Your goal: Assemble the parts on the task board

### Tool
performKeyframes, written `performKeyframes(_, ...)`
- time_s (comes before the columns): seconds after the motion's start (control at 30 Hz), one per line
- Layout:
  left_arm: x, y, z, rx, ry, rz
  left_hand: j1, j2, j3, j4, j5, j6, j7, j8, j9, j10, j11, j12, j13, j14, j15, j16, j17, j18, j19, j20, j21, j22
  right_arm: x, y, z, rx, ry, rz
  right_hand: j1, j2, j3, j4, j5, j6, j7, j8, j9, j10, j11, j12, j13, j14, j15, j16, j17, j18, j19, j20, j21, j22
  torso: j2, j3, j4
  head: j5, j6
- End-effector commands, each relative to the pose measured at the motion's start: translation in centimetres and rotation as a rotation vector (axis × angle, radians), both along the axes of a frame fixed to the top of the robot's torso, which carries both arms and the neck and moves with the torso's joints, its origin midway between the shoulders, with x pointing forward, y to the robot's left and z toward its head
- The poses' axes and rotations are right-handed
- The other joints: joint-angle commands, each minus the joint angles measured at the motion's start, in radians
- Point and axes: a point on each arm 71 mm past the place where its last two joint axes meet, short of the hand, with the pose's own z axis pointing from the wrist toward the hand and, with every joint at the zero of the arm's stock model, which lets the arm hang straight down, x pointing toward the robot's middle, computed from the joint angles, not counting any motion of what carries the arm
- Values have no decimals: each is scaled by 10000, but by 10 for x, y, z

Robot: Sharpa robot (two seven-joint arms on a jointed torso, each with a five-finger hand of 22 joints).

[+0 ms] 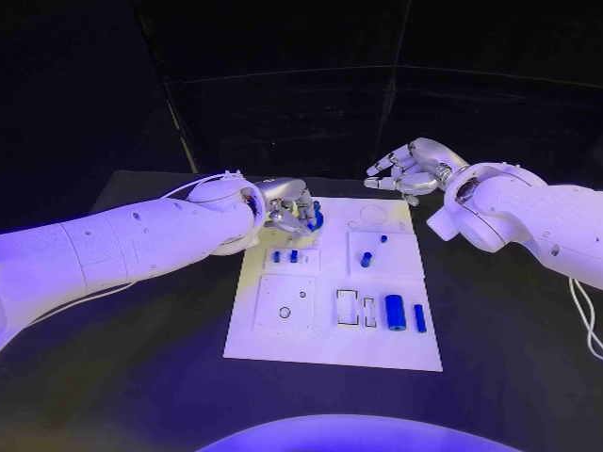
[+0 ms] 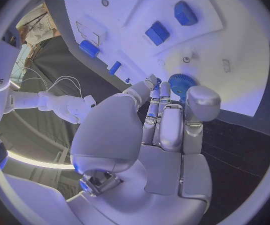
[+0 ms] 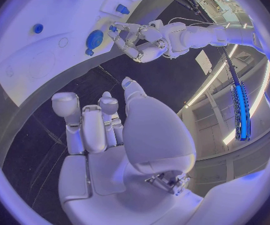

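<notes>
- The left hand (image 1: 291, 213) is pinching a blue gear (image 2: 182, 83) over the task board (image 1: 332, 344).
- The right hand (image 1: 405, 171) is hovering empty, fingers apart, beyond the board.

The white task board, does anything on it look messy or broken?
Nothing stands out. The white task board lies flat, with small blue parts resting on it. The left hand has its fingers at a round blue part; the right hand hovers beside the board.

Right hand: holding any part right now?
No. In the right wrist view the right hand has its fingers apart with nothing in them, off the edge of the task board.
</notes>
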Motion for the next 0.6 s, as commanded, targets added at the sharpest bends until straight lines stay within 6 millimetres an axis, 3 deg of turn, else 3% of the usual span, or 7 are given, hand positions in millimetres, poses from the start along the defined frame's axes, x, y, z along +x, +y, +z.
performKeyframes(0.03, -1, 7, 2, -55, 38, 143, -11, -47, 54, 28, -64, 40, 28, -70, -2, 66, 21, -62, -8, 169, -71, 32, 8, -58, 36, -20, 51, 9, 0, 0, 1, 44, -41, 61, 22, 106, -51, 21, 41, -85, 8, 57, -11, 14, 18, -6, 11, 267, -71, -37, 14, 183, -54, -21, -65, 5, 11, -2, -14, 1, 14)
performKeyframes(0.33, -2, 30, 0, 292, 378, 492, -107, -152, 41, 35, -67, 85, 31, -114, -18, 134, 32, -126, -32, 166, -60, 29, -21, -66, 41, -14, 78, 42, 0, -1, 1, 36, -35, 45, 22, 106, -51, 21, 41, -85, 8, 57, -11, 14, 18, -6, 11, 267, -71, -37, 14, 183, -54, -21, -65, 5, 8, 1, -9, 21, 5)
performKeyframes(0.6, 0, 37, -2, 425, 477, 644, -138, -180, 33, 42, -66, 90, 31, -131, -24, 148, 33, -146, -39, 165, -58, 27, -31, -66, 40, -13, 75, 43, 1, -1, 1, 34, -31, 51, 43, 132, -51, 26, 50, -85, 7, 74, -10, 31, 16, 16, 24, 272, -73, -36, 25, 182, -48, -23, -70, 3, 10, 7, -30, 63, 1)
